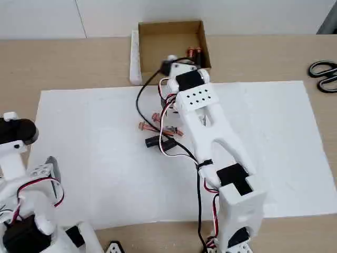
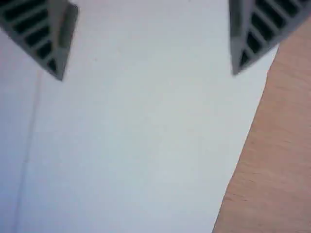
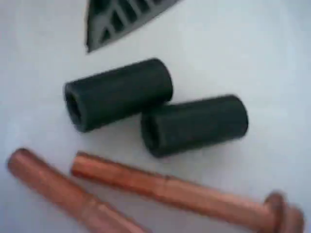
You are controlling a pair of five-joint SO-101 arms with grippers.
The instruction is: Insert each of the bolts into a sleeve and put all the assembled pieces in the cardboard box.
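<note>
I am looking down on the surface (image 1: 63, 63), where a white paper sheet (image 1: 105, 147) is lying across the middle. The cardboard box (image 1: 168, 24) is sitting at 12 o'clock, just off the sheet. Two assembled pieces (image 1: 194, 52) are lying inside it, against the wall at its 4 o'clock corner.

The right arm (image 1: 210, 132) is stretching from 5 o'clock toward the box. The right hand (image 3: 121, 19) is hanging close over the loose parts. It is open.

In the right wrist view two black sleeves (image 3: 119, 94) are lying side by side and touching. Two copper bolts (image 3: 170, 187) are resting just beside them on the paper. From above, these parts are showing at the sheet's centre, partly under the arm.

The left hand (image 2: 148, 73) is waiting at 8 o'clock, spread wide open and gripping nothing. It is hovering over the paper near the sheet's edge.

A white strip (image 1: 135, 58) is lying beside the box at its 9 o'clock side. Scissors (image 1: 324, 74) are resting at 2 o'clock.
</note>
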